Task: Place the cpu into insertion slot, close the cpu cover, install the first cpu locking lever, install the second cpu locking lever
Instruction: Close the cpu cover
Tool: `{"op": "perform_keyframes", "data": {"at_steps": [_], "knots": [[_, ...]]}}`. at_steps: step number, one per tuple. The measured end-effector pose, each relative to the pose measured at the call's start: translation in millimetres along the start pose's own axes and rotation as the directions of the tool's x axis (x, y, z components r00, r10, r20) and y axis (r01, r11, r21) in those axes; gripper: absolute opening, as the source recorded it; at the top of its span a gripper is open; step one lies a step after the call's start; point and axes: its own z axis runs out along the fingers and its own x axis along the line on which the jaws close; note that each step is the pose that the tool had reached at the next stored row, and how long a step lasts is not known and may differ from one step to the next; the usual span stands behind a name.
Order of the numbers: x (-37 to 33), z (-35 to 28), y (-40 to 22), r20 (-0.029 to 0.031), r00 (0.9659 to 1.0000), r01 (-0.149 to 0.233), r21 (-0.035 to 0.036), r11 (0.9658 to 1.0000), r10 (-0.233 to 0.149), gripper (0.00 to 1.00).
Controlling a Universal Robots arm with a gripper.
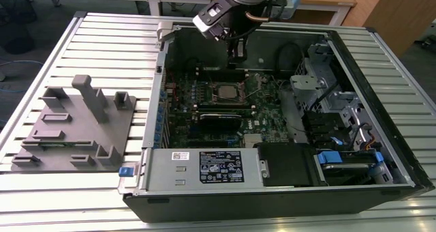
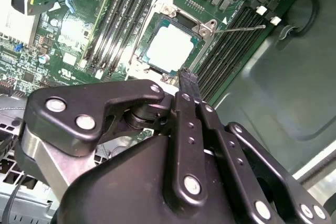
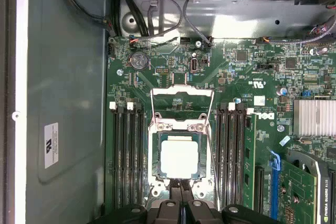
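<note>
1. An open computer case (image 1: 272,199) lies on its side on the slatted metal desk (image 1: 102,43). A grey moulded fixture (image 1: 75,124) sits on the desk towards the exterior view's left of the case.
2. The arm reaches down into the case from above, and the gripper (image 1: 238,58) hangs over the green circuit board (image 1: 269,114), near the socket.
3. The cpu (image 3: 179,159) lies flat in the insertion slot (image 3: 156,150) with its silvery top facing up. It sits square within the dark frame in both wrist views (image 2: 170,50) and shows as a pale square in the exterior view (image 1: 226,91).
4. The cpu cover (image 3: 181,92) is swung open. Its thin metal frame stands away from the chip on the hinge side, and bare board shows through its cut-out.
5. A thin wire locking lever (image 2: 241,27) sticks out free from one corner of the socket. In the first wrist view it runs along the socket's side (image 3: 211,156), unlatched.
6. The gripper's fingers (image 3: 176,195) are pressed together with nothing between them. The gripper (image 3: 181,186) points at the socket edge opposite the open cover.
7. In the second wrist view the gripper (image 2: 188,80) sits just beside the socket's rim. I cannot tell whether it touches the metal.
8. Long black memory slots (image 3: 128,156) flank the socket on both sides.
</note>
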Motion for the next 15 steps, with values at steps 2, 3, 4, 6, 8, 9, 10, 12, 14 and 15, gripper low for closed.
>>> {"op": "perform_keyframes", "data": {"at_steps": [2,3,4,6,8,9,10,12,14,15], "knots": [[0.1,-1.8,0.1,0.0001,1.0,0.0,0.0007,1.0,0.0,0.11],[0.1,-2.7,0.2,0.0,1.0,0.0,0.0009,1.0,0.0,0.11],[0.1,-3.6,0.2,0.0,1.0,0.0,0.0012,1.0,0.0,0.11],[0.2,-5.3,0.4,0.0,1.0,0.0,0.0019,1.0,0.0,0.11],[0.3,-7.1,0.5,0.0001,1.0,0.0,0.0025,1.0,0.0,0.11],[0.3,-8.0,0.6,0.0,1.0,0.0,0.0027,1.0,0.0,0.11],[0.4,-8.8,0.6,0.0001,1.0,0.0,0.0031,1.0,0.0,0.11],[0.5,-10.5,0.8,0.0,1.0,0.0,0.0036,1.0,0.0,0.11],[0.5,-12.3,0.9,0.0,1.0,0.0,0.0043,1.0,0.0,0.11],[0.6,-13.2,1.0,0.0,1.0,0.0,0.0046,1.0,0.0,0.11]]}}
